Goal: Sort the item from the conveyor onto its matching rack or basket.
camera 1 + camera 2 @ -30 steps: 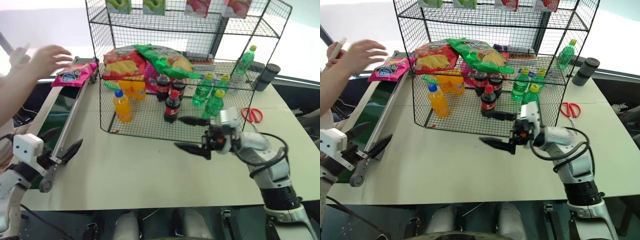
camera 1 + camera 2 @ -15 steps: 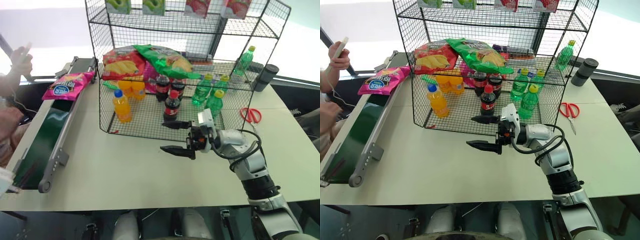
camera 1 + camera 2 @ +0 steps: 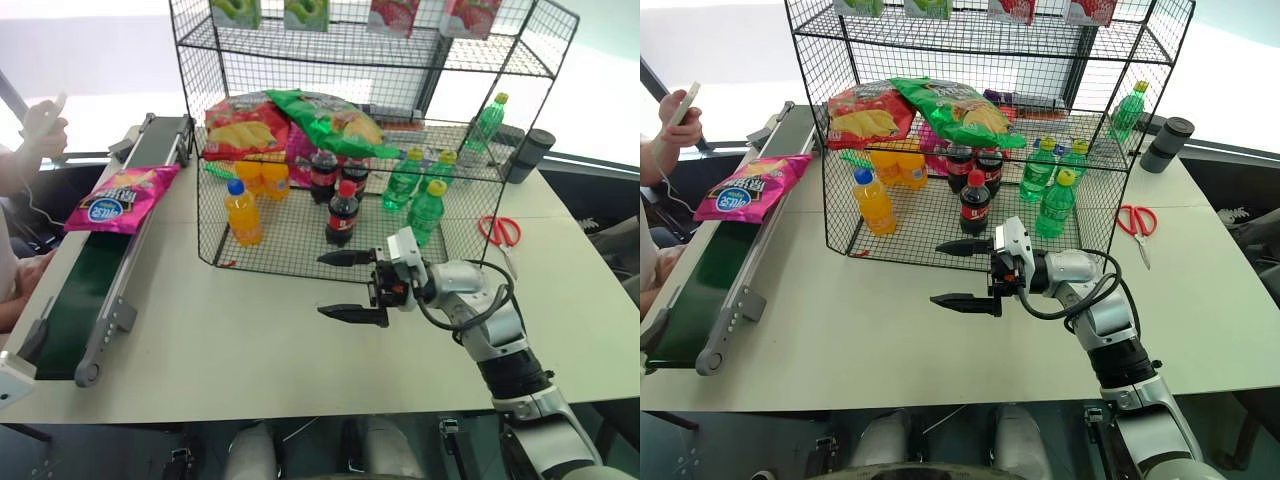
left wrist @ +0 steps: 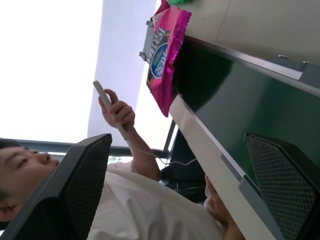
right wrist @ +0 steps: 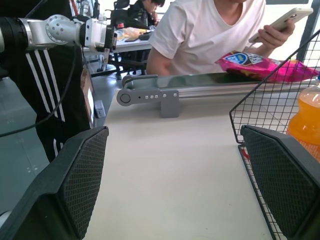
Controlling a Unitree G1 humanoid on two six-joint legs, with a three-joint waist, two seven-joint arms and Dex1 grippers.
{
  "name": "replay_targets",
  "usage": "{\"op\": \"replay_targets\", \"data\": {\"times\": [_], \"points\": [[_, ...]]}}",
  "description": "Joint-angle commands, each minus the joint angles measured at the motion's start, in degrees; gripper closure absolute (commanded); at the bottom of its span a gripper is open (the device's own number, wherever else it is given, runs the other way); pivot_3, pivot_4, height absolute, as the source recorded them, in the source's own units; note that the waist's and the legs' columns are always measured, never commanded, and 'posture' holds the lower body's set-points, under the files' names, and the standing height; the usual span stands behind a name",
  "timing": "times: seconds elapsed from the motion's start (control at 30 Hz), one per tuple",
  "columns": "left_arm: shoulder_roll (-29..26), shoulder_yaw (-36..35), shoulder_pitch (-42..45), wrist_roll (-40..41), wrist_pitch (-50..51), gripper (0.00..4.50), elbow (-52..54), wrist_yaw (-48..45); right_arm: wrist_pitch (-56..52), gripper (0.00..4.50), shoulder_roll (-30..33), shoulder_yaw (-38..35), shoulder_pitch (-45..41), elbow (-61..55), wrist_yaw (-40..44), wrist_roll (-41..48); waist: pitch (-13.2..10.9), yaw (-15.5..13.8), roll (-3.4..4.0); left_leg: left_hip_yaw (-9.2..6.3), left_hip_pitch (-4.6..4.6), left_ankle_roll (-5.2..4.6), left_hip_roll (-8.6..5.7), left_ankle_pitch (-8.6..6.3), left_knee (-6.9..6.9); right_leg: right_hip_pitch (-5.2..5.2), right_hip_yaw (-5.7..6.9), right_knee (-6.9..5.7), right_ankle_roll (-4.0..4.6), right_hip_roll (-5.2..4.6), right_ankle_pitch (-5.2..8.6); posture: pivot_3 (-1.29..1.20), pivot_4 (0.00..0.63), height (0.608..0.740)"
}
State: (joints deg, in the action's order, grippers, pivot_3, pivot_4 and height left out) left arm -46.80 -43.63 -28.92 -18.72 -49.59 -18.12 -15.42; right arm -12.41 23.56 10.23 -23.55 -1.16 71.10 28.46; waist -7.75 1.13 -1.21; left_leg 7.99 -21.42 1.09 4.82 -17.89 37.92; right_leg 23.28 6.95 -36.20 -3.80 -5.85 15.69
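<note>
The pink chip bag (image 3: 120, 197) has travelled along the green belt (image 3: 85, 300) toward the robot, away from the far end beside the wire rack (image 3: 340, 150). The person's hand (image 3: 45, 128) that reached over it has pulled back. The left pincer has left the belt's near end. The right pincer (image 3: 350, 285) has shifted left across the surface (image 3: 250, 340).

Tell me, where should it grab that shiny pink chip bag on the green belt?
Probably the shiny pink chip bag is best pinched across its puffy middle from above: it lies flat and askew on the dark-green conveyor belt, overhanging its outer edge. The open left gripper would come from the robot's side.
</note>
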Motion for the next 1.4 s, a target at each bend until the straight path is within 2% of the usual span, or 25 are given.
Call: {"op": "replay_targets", "data": {"times": [0.03, 0.17, 0.67, 1.23, 1.33, 1.4], "points": [[-1.17, 2.31, 1.00, 1.50, -1.28, 0.00, -2.50, 1.45, -1.61, 0.09, 0.31, -2.17, 0.19, -4.35, -0.97, 2.54, 0.00, -0.03, 0.00, 0.00, 0.00, 0.00, 0.00, 0.00, 0.00, 0.00, 0.00, 0.00, 0.00, 0.00, 0.00, 0.00, 0.150, 0.726], [-2.31, 4.46, 2.44, 1.30, -1.93, 0.00, -4.74, 2.67, -3.23, 0.09, 0.64, -1.82, 1.21, -7.41, -1.43, 3.48, 0.01, -0.08, -0.02, 0.01, 0.01, 0.00, 0.00, 0.00, 0.00, -0.01, 0.00, -0.01, 0.00, -0.02, 0.00, 0.00, 0.150, 0.726], [-3.32, 8.25, 3.21, 1.47, -1.24, 0.00, -6.44, 6.14, -1.95, 0.09, 1.28, -2.20, 1.73, -7.28, -2.17, 1.61, 0.01, -0.04, -0.02, 0.02, 0.00, 0.00, 0.00, 0.00, 0.00, 0.00, 0.00, -0.02, 0.00, -0.02, 0.00, 0.00, 0.150, 0.726], [-4.58, 11.73, 5.05, 3.90, 0.61, 0.00, -7.48, 4.72, -1.28, 0.09, 1.72, -1.84, 2.72, -8.01, -3.57, 0.73, 0.02, -0.08, -0.04, 0.04, 0.01, 0.00, 0.00, 0.00, 0.00, 0.01, 0.01, -0.03, -0.01, 0.02, -0.01, 0.00, 0.150, 0.726], [-4.54, 13.69, 5.15, 9.91, 1.15, 0.86, -7.30, -0.54, -1.44, 0.00, 1.92, -2.04, 2.72, -8.17, -3.76, 0.78, 0.01, -0.08, -0.02, 0.04, 0.01, 0.00, 0.00, 0.00, 0.00, 0.01, 0.00, -0.03, -0.01, 0.01, -0.01, 0.00, 0.150, 0.726], [-4.67, 13.82, 5.63, 9.95, 1.19, 1.85, -7.41, -0.52, -1.44, 0.00, 2.03, -2.09, 2.79, -8.27, -3.89, 0.72, 0.03, -0.05, -0.04, 0.04, 0.01, 0.00, 0.00, 0.00, 0.00, 0.01, 0.00, -0.03, -0.01, 0.01, -0.01, 0.00, 0.150, 0.726]]}}
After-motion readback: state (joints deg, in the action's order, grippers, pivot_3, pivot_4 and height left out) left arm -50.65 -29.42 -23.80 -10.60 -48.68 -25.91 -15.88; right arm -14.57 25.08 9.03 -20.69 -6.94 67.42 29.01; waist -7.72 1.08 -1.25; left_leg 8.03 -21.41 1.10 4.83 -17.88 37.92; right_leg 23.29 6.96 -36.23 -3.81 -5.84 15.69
